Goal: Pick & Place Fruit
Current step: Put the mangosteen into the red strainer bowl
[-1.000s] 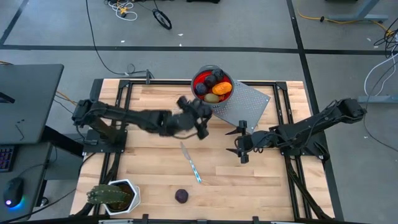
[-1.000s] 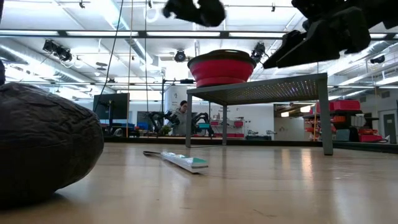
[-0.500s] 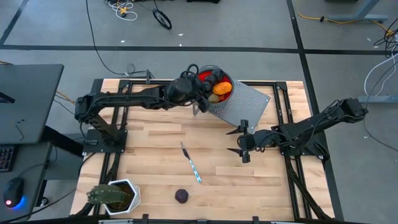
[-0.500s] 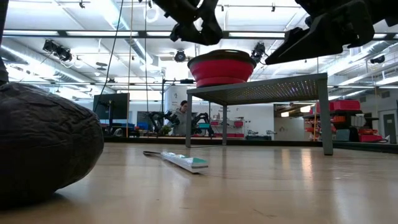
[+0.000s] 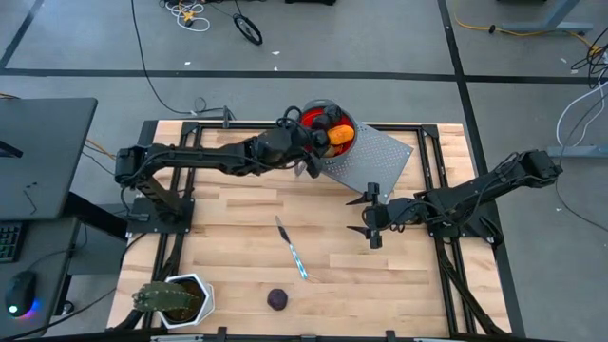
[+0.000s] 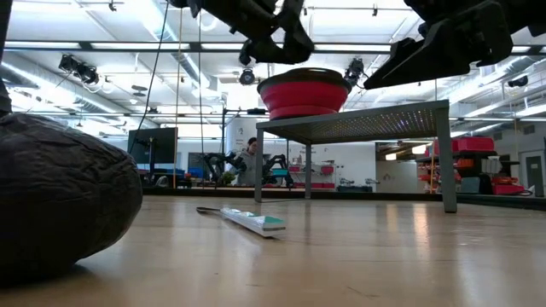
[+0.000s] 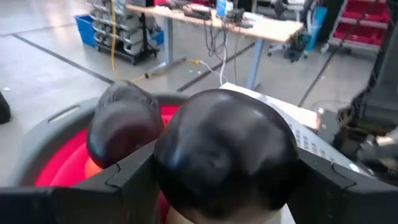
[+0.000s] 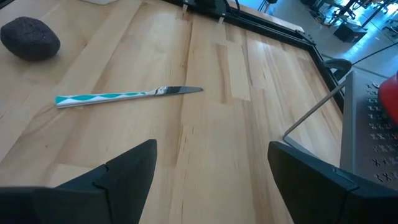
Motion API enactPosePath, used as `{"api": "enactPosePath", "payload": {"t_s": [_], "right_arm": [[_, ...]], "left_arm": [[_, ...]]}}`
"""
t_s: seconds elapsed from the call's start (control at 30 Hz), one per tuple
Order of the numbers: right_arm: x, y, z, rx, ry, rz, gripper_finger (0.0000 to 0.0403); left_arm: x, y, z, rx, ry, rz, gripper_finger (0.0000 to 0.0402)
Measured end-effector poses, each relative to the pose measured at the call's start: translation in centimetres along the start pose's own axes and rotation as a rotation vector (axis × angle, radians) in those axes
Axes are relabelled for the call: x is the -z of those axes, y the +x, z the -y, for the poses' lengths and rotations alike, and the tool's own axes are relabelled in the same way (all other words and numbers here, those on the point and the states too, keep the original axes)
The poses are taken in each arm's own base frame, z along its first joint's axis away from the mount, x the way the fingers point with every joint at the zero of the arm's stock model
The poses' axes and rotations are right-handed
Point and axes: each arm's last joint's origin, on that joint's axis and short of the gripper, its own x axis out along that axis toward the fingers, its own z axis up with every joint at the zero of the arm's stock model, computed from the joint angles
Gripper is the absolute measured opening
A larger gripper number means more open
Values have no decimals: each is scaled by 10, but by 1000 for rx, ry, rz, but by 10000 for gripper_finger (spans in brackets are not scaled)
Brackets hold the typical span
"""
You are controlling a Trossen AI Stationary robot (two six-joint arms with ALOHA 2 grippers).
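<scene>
The left tool point(image 7: 225, 180) grips a dark fruit point(image 7: 227, 152) just over the red bowl point(image 5: 311, 123), which holds more fruits. The right tool point(image 5: 370, 216), jaws spread and empty, hangs near the knife point(image 5: 292, 247). Another purple fruit point(image 5: 276, 299) lies on the worktop point(image 5: 228, 247), well apart from the bowl.

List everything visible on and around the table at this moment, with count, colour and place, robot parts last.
Bowl: one, red inside with grey rim, on the metal stand at the table's far edge.
Fruit in bowl: several, orange and dark purple; exact count unclear.
Held fruit: one, dark purple, between the left gripper's fingers over the bowl.
Loose fruit: one, dark purple, near table edge.
Metal stand: one, perforated grey, far side of table.
Knife: one, silver and teal, table centre.
Plant: one, green in white pot, near left corner.
Left gripper: shut on the held fruit, at the bowl.
Right gripper: open, hovering right of the knife.
</scene>
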Motion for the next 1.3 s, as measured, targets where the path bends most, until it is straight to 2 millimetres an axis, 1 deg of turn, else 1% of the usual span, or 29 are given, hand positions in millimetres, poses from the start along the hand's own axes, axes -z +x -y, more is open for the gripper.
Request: {"api": "enactPosePath", "payload": {"t_s": [0.07,0.17,0.3,0.47,0.7,0.87,0.97,1.23,1.3], "right_arm": [[0,0,0,0,1,2,318],[0,0,0,0,0,0,318],[1,0,0,-2,-5,-11,318],[2,0,0,-4,-9,-23,318],[3,0,0,-4,-9,-25,318],[2,0,0,-4,-9,-24,318],[2,0,0,-4,-9,-23,318],[2,0,0,-4,-5,-22,318],[2,0,0,-4,-5,-22,318]], "left_arm": [[5,6,2,7,-10,-3,283],[14,19,6,12,-36,11,283],[25,30,9,7,-47,6,290],[23,29,8,-41,-63,32,295],[23,29,7,-66,-93,40,298],[23,28,11,-71,-94,42,303],[24,27,13,-69,-76,41,318],[25,26,15,-65,-80,35,389],[25,26,15,-65,-77,36,397]]}}
